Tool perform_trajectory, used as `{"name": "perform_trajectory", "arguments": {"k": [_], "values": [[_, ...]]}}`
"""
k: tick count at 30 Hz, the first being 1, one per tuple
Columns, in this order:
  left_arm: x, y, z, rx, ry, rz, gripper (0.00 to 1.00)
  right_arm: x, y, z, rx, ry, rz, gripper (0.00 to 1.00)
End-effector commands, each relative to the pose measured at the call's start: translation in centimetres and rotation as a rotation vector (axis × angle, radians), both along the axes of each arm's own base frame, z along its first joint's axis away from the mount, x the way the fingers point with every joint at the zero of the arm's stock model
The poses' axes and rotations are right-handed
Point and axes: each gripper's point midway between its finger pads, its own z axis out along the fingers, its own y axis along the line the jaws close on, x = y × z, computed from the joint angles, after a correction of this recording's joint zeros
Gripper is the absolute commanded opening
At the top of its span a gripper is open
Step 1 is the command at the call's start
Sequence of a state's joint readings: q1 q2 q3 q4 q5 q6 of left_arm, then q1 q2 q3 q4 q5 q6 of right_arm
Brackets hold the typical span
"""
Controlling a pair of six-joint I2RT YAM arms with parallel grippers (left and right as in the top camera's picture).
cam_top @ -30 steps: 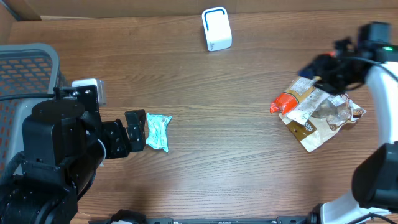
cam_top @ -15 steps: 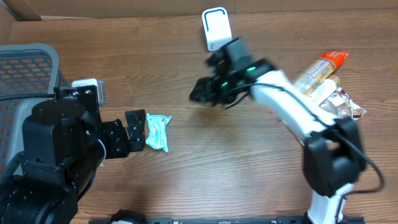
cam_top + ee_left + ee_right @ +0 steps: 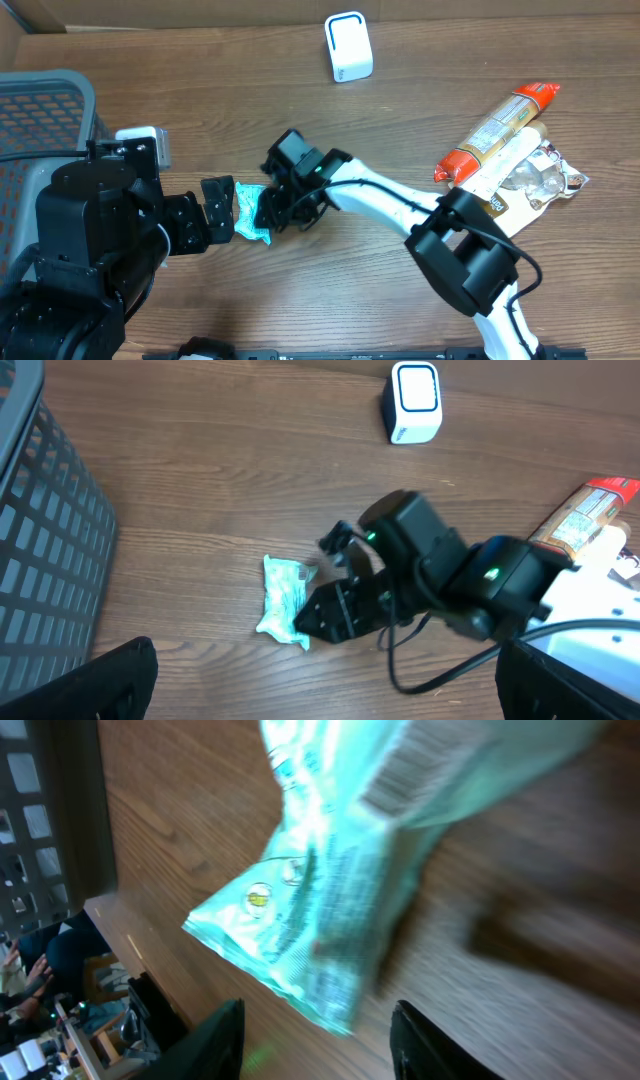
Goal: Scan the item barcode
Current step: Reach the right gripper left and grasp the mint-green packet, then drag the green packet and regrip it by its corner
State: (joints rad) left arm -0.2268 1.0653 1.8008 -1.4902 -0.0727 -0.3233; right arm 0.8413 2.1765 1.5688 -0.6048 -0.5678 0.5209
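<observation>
Right gripper (image 3: 268, 210): fingers apart, tips low at the right side of the teal packet (image 3: 248, 222).
Teal packet: lies flat on the wood table (image 3: 400, 130), beside the right gripper. In the right wrist view one corner pokes in between the fingers.
Barcode (image 3: 415, 765): blurry stripes near the packet's far end.
Left gripper (image 3: 218, 205): wide open, holds nothing, high above the table.
White scanner (image 3: 348, 47): far from the packet.

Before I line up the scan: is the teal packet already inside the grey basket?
No, the teal packet lies on the wooden table, apart from the grey basket.
</observation>
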Motion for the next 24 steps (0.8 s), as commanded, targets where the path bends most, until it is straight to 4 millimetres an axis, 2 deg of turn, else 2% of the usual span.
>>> {"name": "perform_trajectory", "arguments": {"k": [1, 7, 8, 11, 14, 17, 23, 24], "values": [[0.1, 0.3, 0.4, -0.004, -0.012, 0.024, 1.0, -0.5, 0.5, -1.4, -0.04, -0.001, -0.016, 0.45], [0.1, 0.3, 0.4, -0.004, -0.012, 0.024, 1.0, -1.0, 0.3, -4.0, -0.095, 0.004, -0.013, 0.42], [0.1, 0.3, 0.4, -0.004, -0.012, 0.024, 1.0, -1.0, 0.2, -4.2, -0.101, 0.004, -0.014, 0.39], [0.1, 0.3, 0.4, -0.004, -0.012, 0.024, 1.0, -1.1, -0.1, -4.5, -0.114, 0.011, -0.015, 0.19], [0.1, 0.3, 0.4, -0.004, -0.012, 0.024, 1.0, -0.9, -0.9, -4.6, -0.124, 0.007, 0.01, 0.1], [0.1, 0.3, 0.4, -0.004, -0.012, 0.024, 1.0, -0.5, -2.8, -4.4, -0.152, -0.003, 0.061, 0.04], [0.1, 0.3, 0.4, -0.004, -0.012, 0.024, 1.0, 1.2, -9.2, -2.2, -0.193, -0.047, 0.258, 0.04], [0.1, 0.3, 0.4, -0.004, -0.012, 0.024, 1.0, 1.5, -10.6, -1.7, -0.19, -0.071, 0.319, 0.07]]}}
